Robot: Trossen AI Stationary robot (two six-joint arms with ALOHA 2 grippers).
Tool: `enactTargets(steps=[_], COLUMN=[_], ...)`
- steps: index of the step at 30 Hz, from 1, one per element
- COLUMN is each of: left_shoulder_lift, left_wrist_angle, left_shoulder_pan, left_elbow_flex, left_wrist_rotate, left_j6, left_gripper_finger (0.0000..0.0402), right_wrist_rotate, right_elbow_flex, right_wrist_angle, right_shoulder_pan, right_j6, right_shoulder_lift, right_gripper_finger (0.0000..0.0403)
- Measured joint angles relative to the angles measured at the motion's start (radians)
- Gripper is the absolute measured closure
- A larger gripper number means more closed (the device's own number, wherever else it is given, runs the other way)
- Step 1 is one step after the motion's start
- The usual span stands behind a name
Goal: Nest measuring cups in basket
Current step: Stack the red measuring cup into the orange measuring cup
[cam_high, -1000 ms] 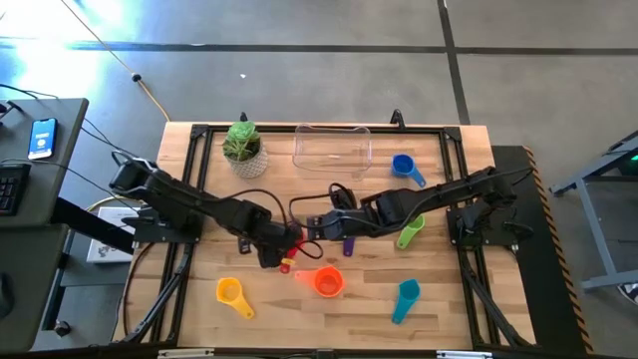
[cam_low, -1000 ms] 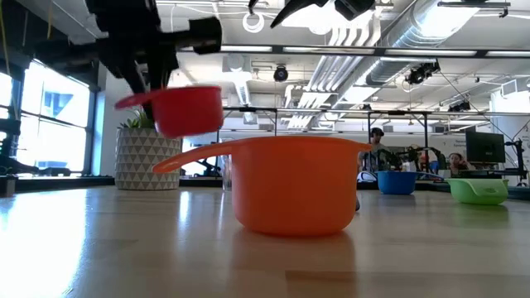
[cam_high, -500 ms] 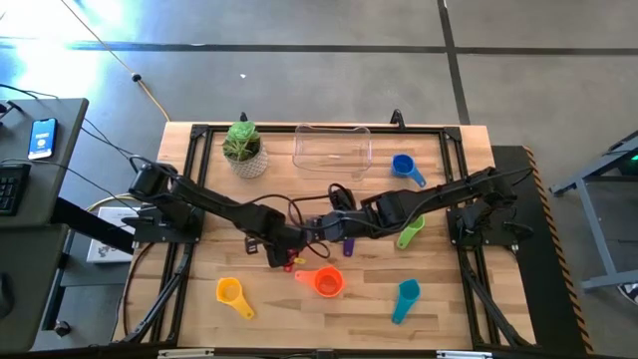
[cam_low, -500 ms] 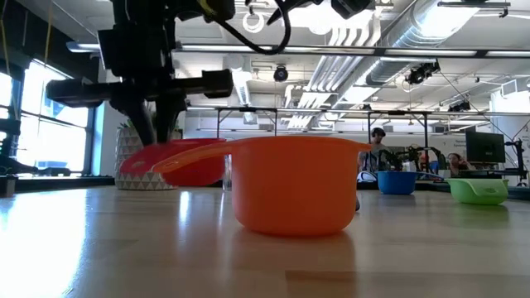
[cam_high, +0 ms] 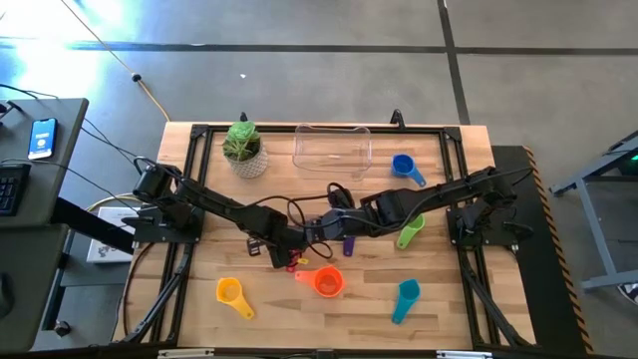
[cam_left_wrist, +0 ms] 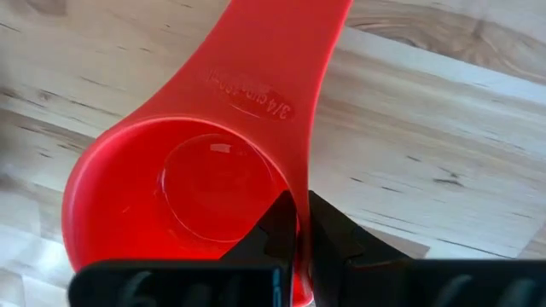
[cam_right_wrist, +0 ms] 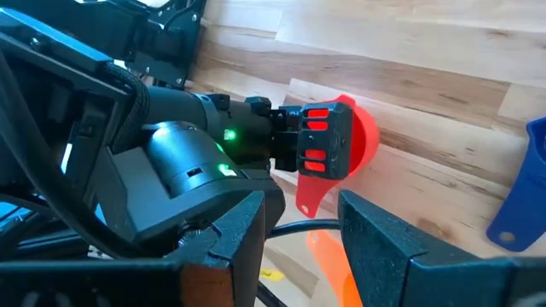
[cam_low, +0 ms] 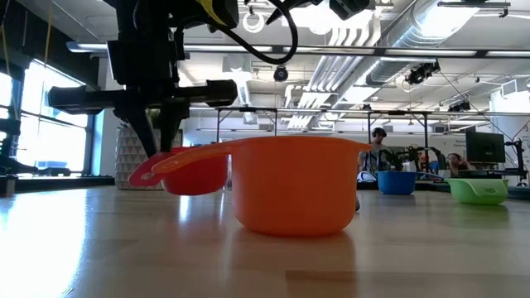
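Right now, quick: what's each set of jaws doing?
Left gripper: jaws closed on the red cup, pinching its rim.
Right gripper: jaws open, empty, mid-table beside the left.

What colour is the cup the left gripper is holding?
Red; the left wrist view shows it best.

red cup [cam_left_wrist: 183, 183] rim cut off | purple cup [cam_high: 349, 245] mostly hidden

Wood table [cam_high: 439, 299] w/ clear basket [cam_high: 332, 147] & plant [cam_high: 242, 148] at 12; yellow cup [cam_high: 231, 292] at 7, teal cup [cam_high: 406, 297] at 5.
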Motion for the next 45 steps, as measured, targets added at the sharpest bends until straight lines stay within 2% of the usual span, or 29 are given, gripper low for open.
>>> enactTargets(steps=[12, 18, 30, 38, 45], left_shoulder_lift=[-0.001, -0.008, -0.123, -0.287, -0.43], left_wrist_angle=[0.003, -0.017, -0.118, -0.196, -0.212], left_shoulder_pan=[-0.001, -0.014, -0.013, -0.013, -0.013], left_elbow_flex=[0.0, 0.0, 0.0, 0.0, 0.0], left_wrist_rotate=[0.009, -0.065, -0.027, -0.027, -0.028], left_j6=[-0.007, -0.079, -0.268, -0.457, -0.715], left_gripper_finger=[0.0335, 0.0319, 0.0311, 0.0311, 0.0311], right_wrist_rotate=[-0.01, -0.006, -0.02, -0.138, -0.285], right_elbow_flex=[0.0, 0.0, 0.0, 0.0, 0.0], right_wrist_angle=[0.0, 0.0, -0.009, -0.008, 0.001], right_shoulder_pan=[0.0, -0.002, -0.068, -0.163, -0.257], right_j6=[-0.015, -0.023, -0.117, -0.321, -0.693], right_shoulder_lift=[0.0, -0.001, -0.002, -0.002, -0.002], right_gripper_finger=[0.0261, 0.0261, 0.0261, 0.0261, 0.0261])
